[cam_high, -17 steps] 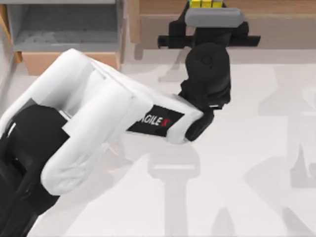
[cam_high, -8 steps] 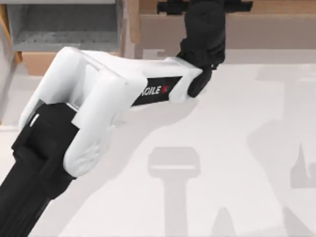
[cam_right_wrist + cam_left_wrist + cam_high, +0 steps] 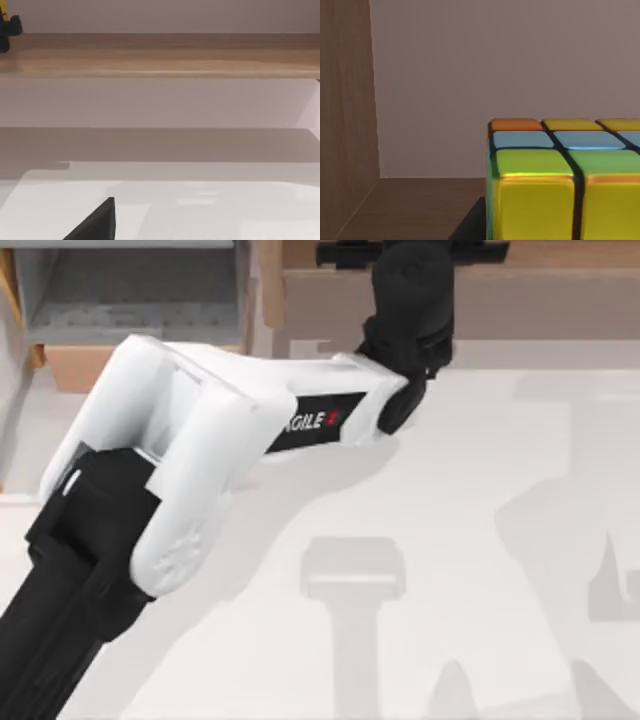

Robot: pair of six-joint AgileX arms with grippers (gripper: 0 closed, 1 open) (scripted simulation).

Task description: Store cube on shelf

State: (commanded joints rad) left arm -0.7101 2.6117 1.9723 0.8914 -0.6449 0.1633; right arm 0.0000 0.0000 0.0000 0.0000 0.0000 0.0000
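Note:
The cube (image 3: pixel 560 180), with yellow, green, light blue and orange tiles, is seen close up in the left wrist view. It is just over the brown board of the shelf (image 3: pixel 410 205). My left arm reaches across the table to the shelf (image 3: pixel 560 300) at the far edge, and my left gripper (image 3: pixel 412 252) is over the shelf's top board, shut on the cube. From above, the cube is out of view, past the far edge. The right wrist view shows the shelf (image 3: pixel 175 55) from the side, with the left gripper (image 3: pixel 9 30) above its end. A dark fingertip (image 3: pixel 95 222) of my right gripper shows there.
A grey-lined box compartment (image 3: pixel 130 290) with a light-wood frame stands at the far left, beside the shelf. A wooden side wall (image 3: pixel 345 100) rises close to the cube. The white table (image 3: pixel 480 540) spreads out in front of the shelf.
Over the last second my left arm stretched farther toward the shelf, carrying the cube past the top view's far edge. In the last half second it hardly moved.

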